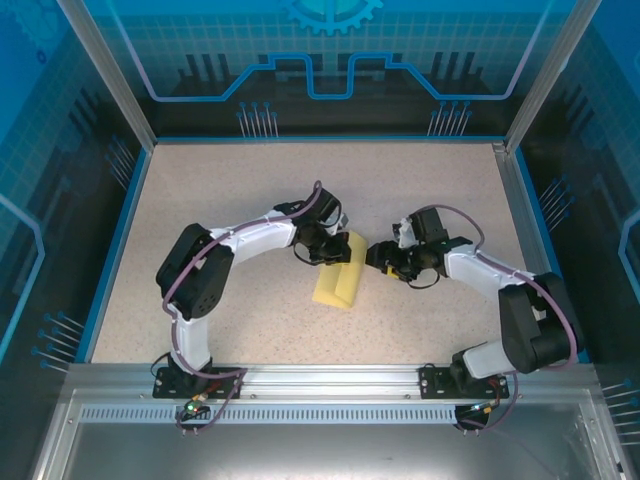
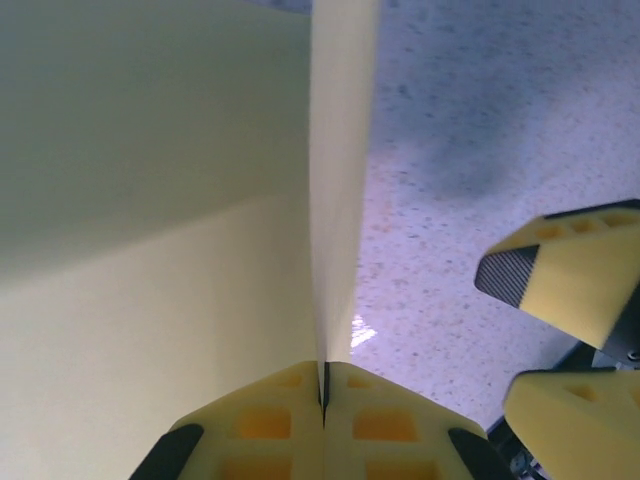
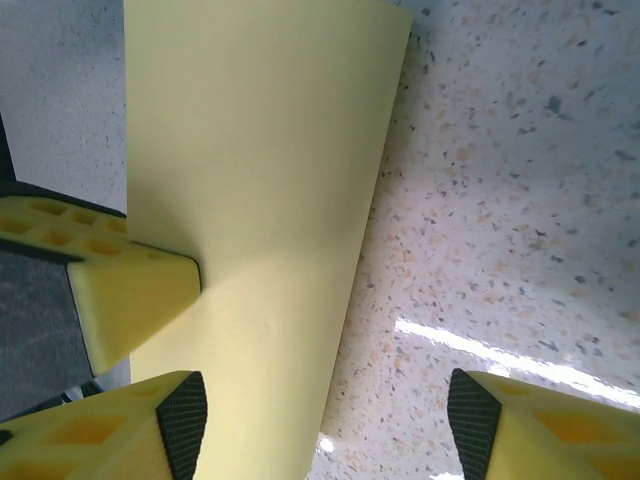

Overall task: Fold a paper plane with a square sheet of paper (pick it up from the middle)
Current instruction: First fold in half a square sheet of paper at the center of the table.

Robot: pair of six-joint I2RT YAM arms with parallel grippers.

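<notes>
Two grippers sit at the middle of the table (image 1: 200, 200). Your left gripper (image 2: 324, 395) clamps the folded square sheet of paper (image 1: 336, 285); your right gripper (image 3: 325, 405), jaws parted, sits just beside it. Approach level, close gently.

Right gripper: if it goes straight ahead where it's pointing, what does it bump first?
Probably the yellow paper, lying just ahead of the open right gripper; depth is hard to judge.

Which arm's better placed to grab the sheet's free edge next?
Right, probably: right gripper is open just beside the square sheet of paper; left gripper is shut on the sheet, anchoring it.
</notes>
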